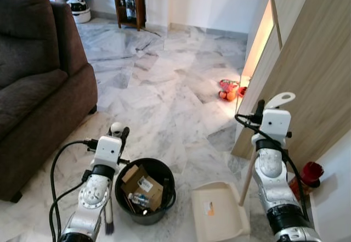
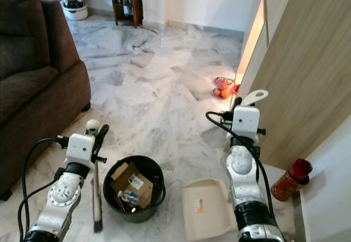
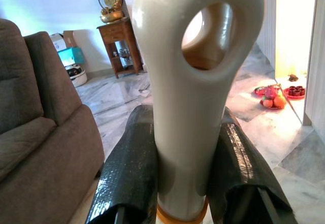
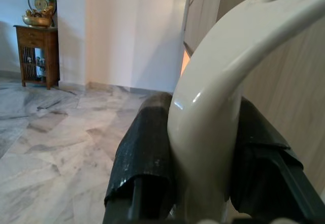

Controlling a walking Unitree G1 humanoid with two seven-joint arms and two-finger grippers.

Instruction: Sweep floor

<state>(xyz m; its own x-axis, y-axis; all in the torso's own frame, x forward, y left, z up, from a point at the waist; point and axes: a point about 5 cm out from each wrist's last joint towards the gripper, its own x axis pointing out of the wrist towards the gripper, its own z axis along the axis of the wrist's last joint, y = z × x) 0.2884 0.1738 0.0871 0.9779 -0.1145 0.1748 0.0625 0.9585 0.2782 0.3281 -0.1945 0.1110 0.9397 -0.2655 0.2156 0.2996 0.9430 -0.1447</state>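
Observation:
My left gripper (image 1: 119,136) is shut on the cream handle of a hand brush (image 3: 195,82). The brush hangs upright, its dark bristles (image 1: 108,228) near the floor beside a black bin (image 1: 164,172). The bin holds cardboard and other trash. My right gripper (image 1: 259,110) is shut on the looped cream handle (image 4: 213,97) of a long-handled dustpan. The dustpan's tray (image 1: 219,212) rests on the marble floor just right of the bin, between my two arms.
A brown sofa (image 1: 33,88) stands close on my left. A wooden door panel (image 1: 307,72) rises on the right, with a red-lidded jar (image 2: 290,177) at its foot. Red and orange items (image 1: 229,88) lie by the doorway. A wooden side table (image 1: 129,0) stands at the back.

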